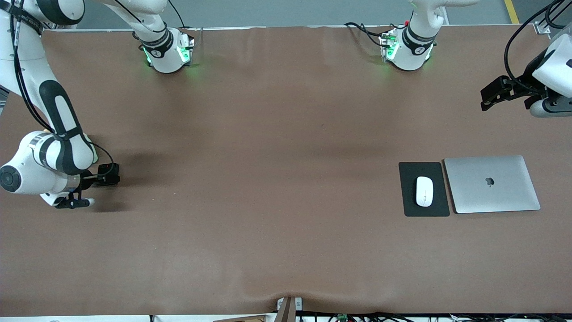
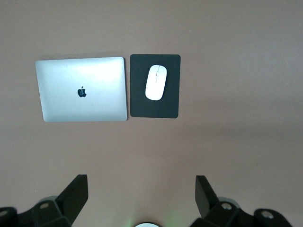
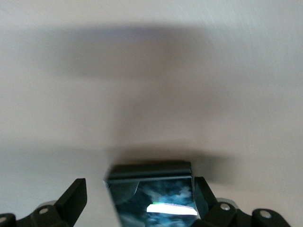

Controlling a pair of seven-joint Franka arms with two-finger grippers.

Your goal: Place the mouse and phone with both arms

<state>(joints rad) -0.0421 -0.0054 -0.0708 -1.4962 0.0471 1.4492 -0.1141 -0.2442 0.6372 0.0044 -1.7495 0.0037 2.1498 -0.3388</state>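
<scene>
The white mouse lies on a dark pad toward the left arm's end of the table; it also shows in the left wrist view. My left gripper hangs open and empty high over the table's edge at that end, its fingers wide apart. My right gripper is low over the table at the right arm's end. The glossy black phone sits between its open fingers, close against one and clear of the other. In the front view the phone is visible as a black block at the hand's tip.
A closed silver laptop lies beside the pad, toward the left arm's end; it also shows in the left wrist view. The brown table cover has a small clamp at its near edge.
</scene>
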